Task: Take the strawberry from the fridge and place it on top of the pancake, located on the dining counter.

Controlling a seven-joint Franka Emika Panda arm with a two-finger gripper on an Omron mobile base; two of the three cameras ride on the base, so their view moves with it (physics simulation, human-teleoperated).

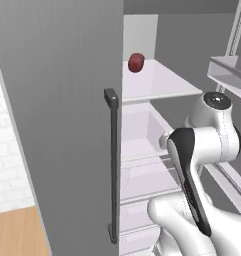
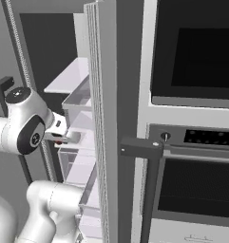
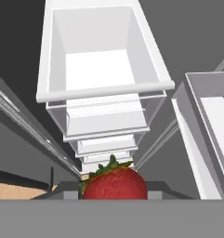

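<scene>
The strawberry (image 3: 114,183), bright red with a green cap, sits between the two dark fingertips of my gripper (image 3: 114,189), which is shut on it. From the right base view, the gripper (image 2: 63,138) reaches into the open fridge (image 2: 104,118) at mid height, with a speck of red strawberry (image 2: 59,141) at its tip. The fridge (image 1: 57,100) has its left door shut and its right side open. The pancake and the dining counter are out of view.
A dark red round fruit (image 1: 136,62) rests on the upper white shelf (image 1: 162,85). White drawers (image 3: 104,60) lie below the hand. Clear door bins (image 1: 227,70) hang on the open door to the right. A wall oven (image 2: 196,142) stands beside the fridge.
</scene>
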